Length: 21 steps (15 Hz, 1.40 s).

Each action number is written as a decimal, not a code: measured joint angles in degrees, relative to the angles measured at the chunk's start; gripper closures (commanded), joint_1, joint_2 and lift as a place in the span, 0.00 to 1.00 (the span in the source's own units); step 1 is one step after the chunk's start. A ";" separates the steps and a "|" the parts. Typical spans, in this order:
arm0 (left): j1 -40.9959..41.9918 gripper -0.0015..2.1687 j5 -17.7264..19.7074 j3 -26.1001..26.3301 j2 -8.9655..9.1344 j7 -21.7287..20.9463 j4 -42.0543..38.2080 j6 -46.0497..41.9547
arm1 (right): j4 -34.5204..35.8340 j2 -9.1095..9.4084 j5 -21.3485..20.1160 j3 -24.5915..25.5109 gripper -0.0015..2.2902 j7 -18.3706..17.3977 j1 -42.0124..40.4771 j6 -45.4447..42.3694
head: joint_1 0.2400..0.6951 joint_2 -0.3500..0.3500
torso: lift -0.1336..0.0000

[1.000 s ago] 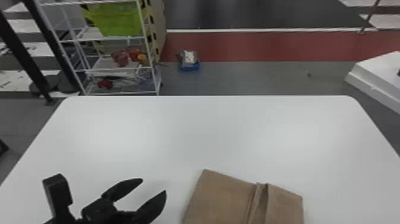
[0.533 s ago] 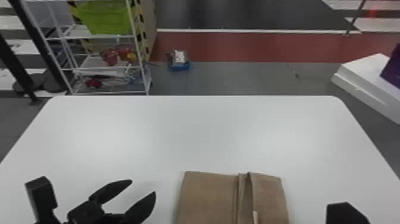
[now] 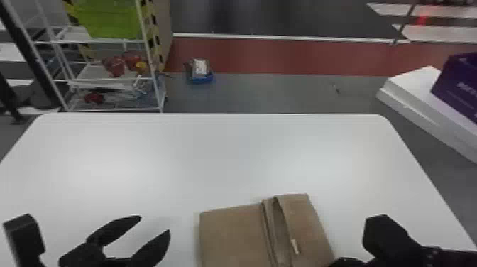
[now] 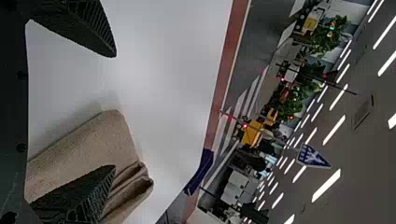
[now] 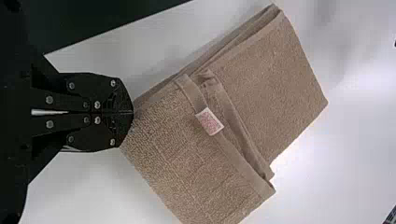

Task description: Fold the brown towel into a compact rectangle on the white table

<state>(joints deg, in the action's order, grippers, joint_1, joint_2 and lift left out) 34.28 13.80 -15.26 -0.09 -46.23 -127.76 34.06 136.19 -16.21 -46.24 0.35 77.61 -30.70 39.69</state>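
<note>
Brown fabric has turned on the white tabletop (image 3: 213, 152): the folded towel (image 3: 232, 234) lies on its near part, and its far edge, which sloped nearer towards the right a second ago, now angles away. Its two panels meet at a loose, gaping seam beside the tag (image 5: 210, 122). The right gripper (image 5: 132, 112) is closed at one edge, apparently pinching it; the left gripper (image 3: 155, 223) is spread wide, off the towel's left side. The turn probably squares the bundle for a last fold or tidying.
</note>
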 measured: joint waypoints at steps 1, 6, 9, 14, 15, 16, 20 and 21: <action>0.00 0.01 0.00 0.04 0.00 0.00 -0.10 0.00 | -0.75 0.27 -0.23 0.11 0.95 0.00 0.94 0.00 | 1.00 0.41 | 0.08; -0.19 0.01 -0.08 0.53 0.00 0.00 -0.48 0.04 | -3.52 2.07 -1.45 0.19 0.95 0.00 5.63 0.69 | 1.00 0.39 | 0.08; -0.52 0.01 -0.12 1.00 0.00 0.00 -0.50 0.09 | -5.71 2.89 -2.33 -0.26 0.95 0.00 8.94 2.79 | 1.00 0.37 | 0.08; -0.96 0.01 -0.23 1.23 0.00 0.00 -0.42 0.18 | -12.78 4.56 -2.63 -1.33 0.95 0.00 15.58 3.45 | 1.00 0.38 | 0.08; -1.03 0.01 -0.25 1.23 0.00 0.00 -0.40 0.22 | -14.39 5.05 -2.51 -1.38 0.95 0.00 17.08 3.39 | 1.00 0.39 | 0.08; -1.05 0.01 -0.26 1.22 0.00 0.00 -0.37 0.23 | -15.63 5.53 -2.40 -1.42 0.95 0.00 18.35 3.37 | 1.00 0.39 | 0.08; -1.08 0.01 -0.27 0.92 0.00 0.00 -0.04 0.19 | -19.95 7.97 -2.27 -2.54 0.95 -1.48 23.69 3.30 | 1.00 0.44 | 0.08; -1.15 0.01 -0.25 0.87 0.00 0.00 0.09 0.18 | -21.04 8.65 -2.32 -3.07 0.95 -2.18 25.17 3.34 | 1.00 0.45 | 0.08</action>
<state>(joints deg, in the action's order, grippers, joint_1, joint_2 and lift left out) 33.13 13.55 -14.39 -0.09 -46.23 -127.66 34.24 115.15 -7.56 -48.56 -2.72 75.42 -5.52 43.03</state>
